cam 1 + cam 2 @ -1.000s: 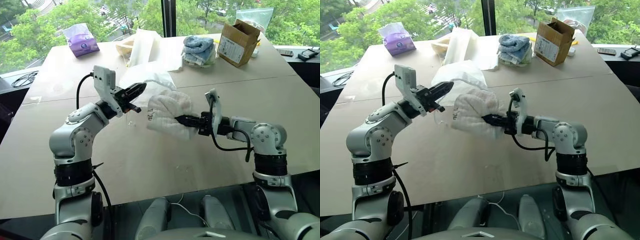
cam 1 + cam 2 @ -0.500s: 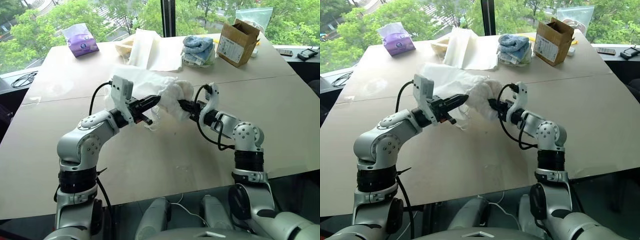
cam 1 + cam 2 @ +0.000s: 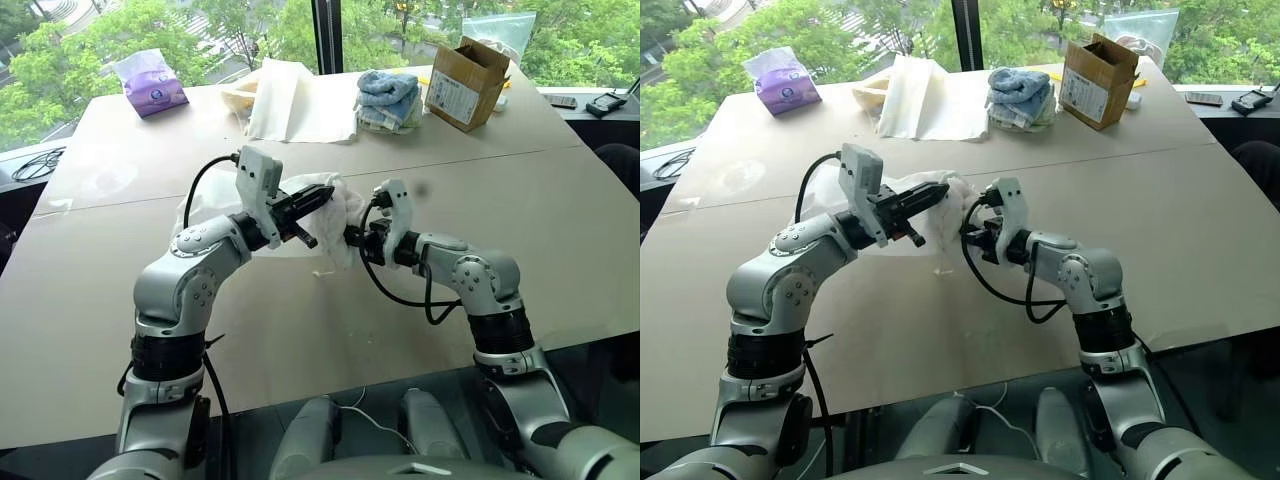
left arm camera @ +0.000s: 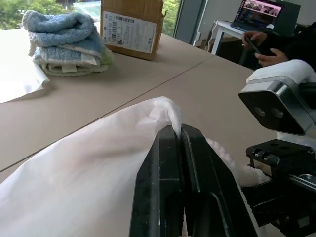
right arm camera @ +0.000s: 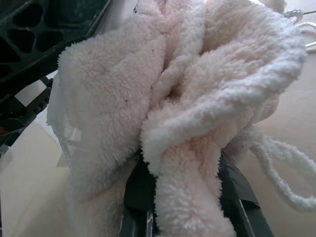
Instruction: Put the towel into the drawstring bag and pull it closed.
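Fabric of the drawstring bag (image 4: 94, 173) was seen pinched between the closed black fingers (image 4: 165, 197) of the left gripper (image 3: 318, 200), a detail given plainly by the left wrist view, where the thin white cloth rose to a peak just at the fingertips. Fluffy cream folds of the towel (image 5: 197, 98) were shown close up in the right wrist view, bunched over the right gripper (image 3: 352, 237), whose jaws were clamped narrowly on the cloth, with a white cord (image 5: 276, 168) trailing beside it. From the head views, what neither wrist view gave was made out: both grippers were held above the table (image 3: 330, 320) near its middle, fingertips almost meeting, with the bag draped back from the left gripper and the towel pressed against the bag's mouth between the two; how far the towel sat inside could not be told. Farther back on the table, a blue and white towel stack (image 3: 392, 98), a cardboard box (image 3: 462, 72), a white cloth sheet (image 3: 290, 100) and a purple tissue pack (image 3: 150, 80) were seen. A person's hand (image 4: 261, 47) near a laptop (image 4: 264, 12) was caught in the left wrist view.
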